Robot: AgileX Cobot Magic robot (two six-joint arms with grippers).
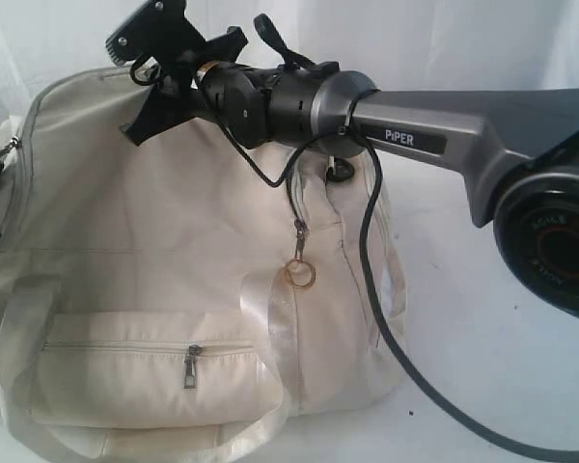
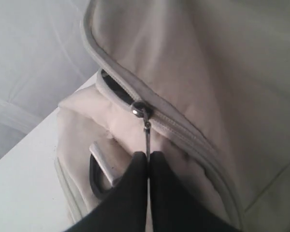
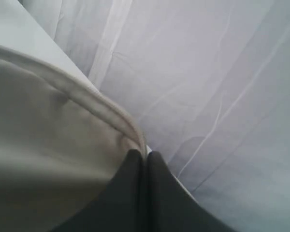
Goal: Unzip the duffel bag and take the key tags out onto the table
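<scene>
**Grip.** You are pinching the slim metal zip pull [image 2: 147, 133] between the black fingers of the left gripper [image 2: 148, 153]. They are pressing together on it just below the round slider [image 2: 139, 108]. The right gripper [image 3: 144, 153] is also pressing its fingers together, nipping the piped seam [image 3: 111, 113] along the top of the large cream-white fabric duffel bag [image 1: 174, 231].

**Position.** The bag is lying on the wide white table [image 1: 482, 347], with its zipped end sitting close to the table edge by the white cloth backdrop. The zip is gaping only a short way, showing a dark slit [image 2: 111, 84]. The key tags are not showing in any view; I am judging them to be inside.

**Risks, as I am judging them:**
- You are holding the pull by a thin sliver of metal at the fingertips, so a tug off the line of the track is likely to slip it free.
- The zip is curving round the bag's corner here, so the slider may jam or bite the soft fabric.
- The right gripper is anchoring only a fold of seam. If that slips, the limp bag is likely to drag towards the table edge rather than unzip.
- The right arm's black cable [image 1: 372, 241] is draping over the bag beside the hanging gold ring [image 1: 301, 275] and may snag on it.
- The right arm is lying across the top of the bag and may be crowding the path the left gripper needs.
</scene>
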